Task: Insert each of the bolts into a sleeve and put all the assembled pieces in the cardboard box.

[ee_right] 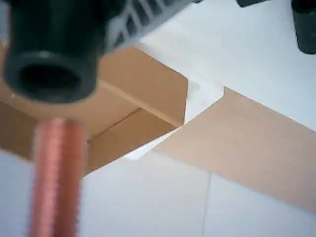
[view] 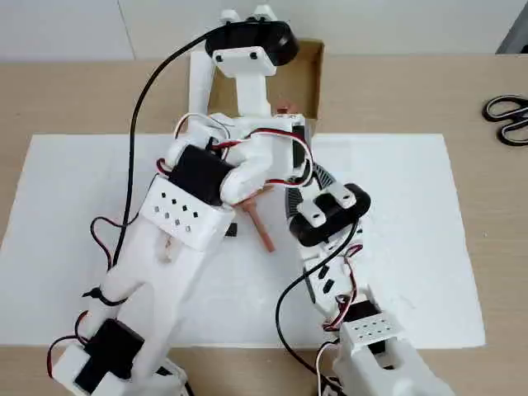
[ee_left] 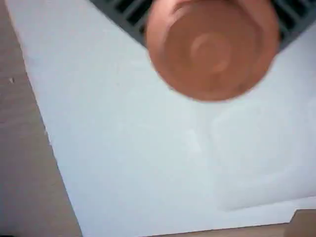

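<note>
While the left pincer [view: 250, 200] grips a copper-coloured threaded bolt [view: 262, 224], the right pincer [view: 294, 210] clasps a black cylindrical sleeve [ee_right: 49, 64]. The bolt's end sits near the sleeve's opening.

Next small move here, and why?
Probably ease the bolt straight on into the sleeve. In the right wrist view its threaded tip sits just short of the open bore, roughly in line with it, and is not yet inside.
</note>
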Robot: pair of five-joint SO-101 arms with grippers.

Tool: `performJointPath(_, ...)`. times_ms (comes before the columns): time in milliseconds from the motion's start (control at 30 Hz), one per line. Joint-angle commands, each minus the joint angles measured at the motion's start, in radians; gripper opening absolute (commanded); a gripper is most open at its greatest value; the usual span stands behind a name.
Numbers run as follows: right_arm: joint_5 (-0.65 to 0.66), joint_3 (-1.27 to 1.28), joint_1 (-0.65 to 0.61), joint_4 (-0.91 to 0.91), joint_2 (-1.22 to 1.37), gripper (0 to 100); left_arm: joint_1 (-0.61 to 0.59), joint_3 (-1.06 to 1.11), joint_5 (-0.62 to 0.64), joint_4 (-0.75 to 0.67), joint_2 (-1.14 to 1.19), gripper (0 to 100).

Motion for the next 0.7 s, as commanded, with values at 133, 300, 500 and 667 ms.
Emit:
performJointPath(133,0.008,-0.066,0.004,-0.001,-0.018,0.3,0.015,0.016,0.008,-0.04,-0.054,1)
performJointPath(300,0.008,-0.066,0.004,-0.001,-0.021,0.3,0.014,0.07,0.008,-0.064,-0.054,1)
performJointPath(500,0.009,-0.066,0.004,-0.001,-0.022,0.3,0.011,0.11,0.006,-0.112,-0.054,1)
performJointPath(667,0.012,-0.066,0.004,-0.001,-0.024,0.3,0.034,0.131,0.003,-0.107,-0.054,2)
